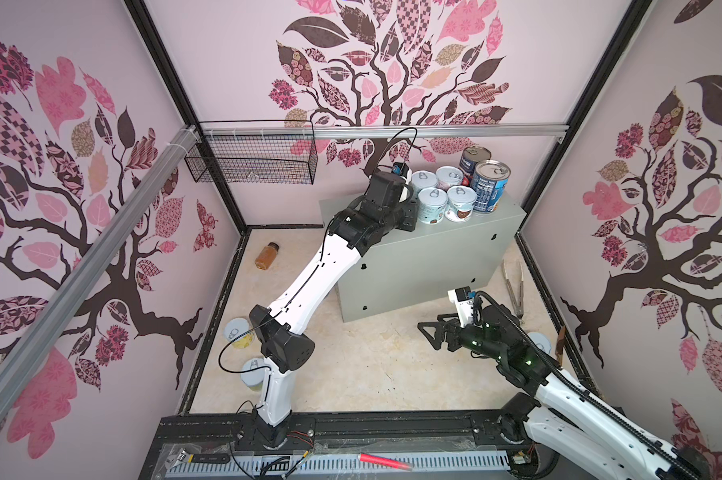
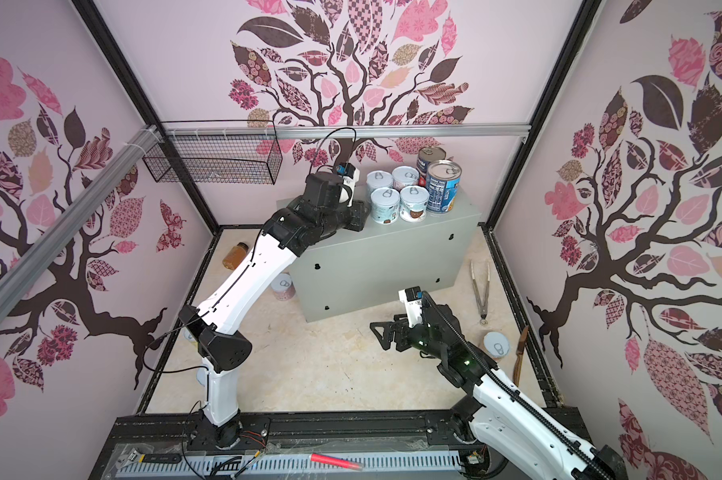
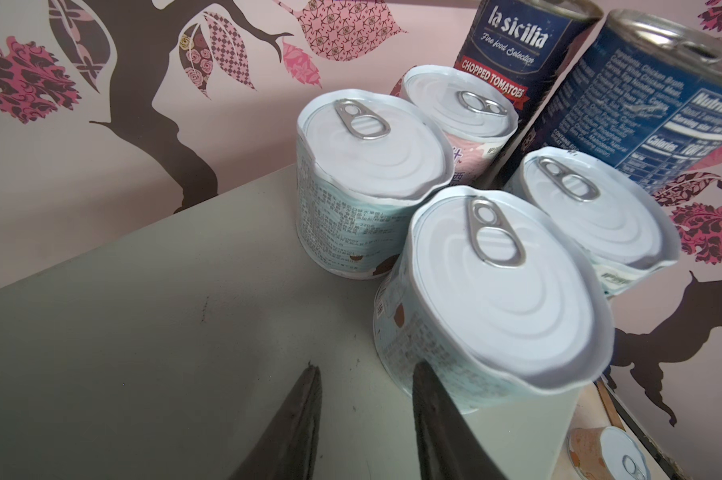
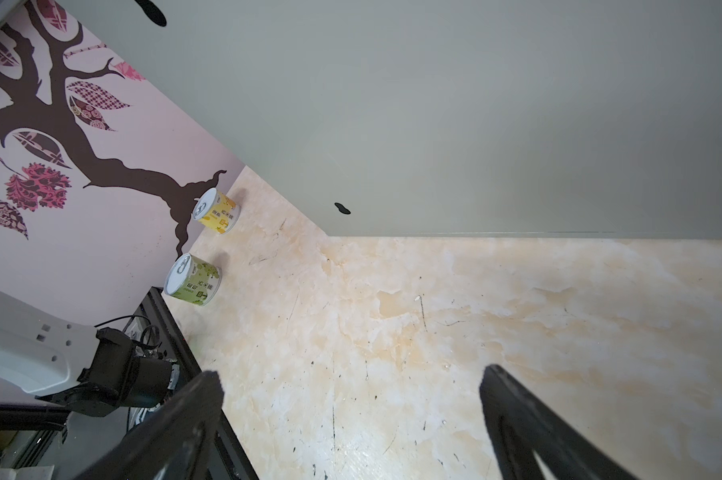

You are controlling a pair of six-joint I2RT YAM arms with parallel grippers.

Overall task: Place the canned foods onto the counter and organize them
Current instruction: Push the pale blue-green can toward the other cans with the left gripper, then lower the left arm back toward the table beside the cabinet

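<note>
Status, left tool (image 3: 365, 368): I hold it low over the bare end of the desk (image 1: 426, 270). Its fingers stand a narrow gap apart, with nothing between them. Directly ahead of its tips, four short cans (image 1: 460, 203) with white lids stand in a tight two-by-two block on the desk top. The nearest short can (image 3: 492, 299) is just beside one finger; I cannot tell whether they touch. Beyond the block, farthest from the tool, the blue can (image 3: 662, 95) and the tomato can (image 3: 513, 54) stand side by side, both taller. All six are upright.

Status, right tool (image 4: 351, 370): I hold it above the floor (image 4: 392, 332) in front of the desk, fingers spread wide and empty. Across the floor from its tips, against the wall, a yellow can (image 4: 216, 212) and a green can (image 4: 193, 278) stand upright, near each other but apart. Behind this tool, beside my right arm, another can (image 2: 496, 344) stands on the floor near the wall. A pink can (image 2: 283, 286) stands on the floor by the end of the desk, below my left arm.

Other items: a brown bottle (image 1: 266, 254) lies on the floor, well below and behind the left tool. Tongs (image 1: 513, 286) lie on the floor beyond the right tool, between desk and wall.
</note>
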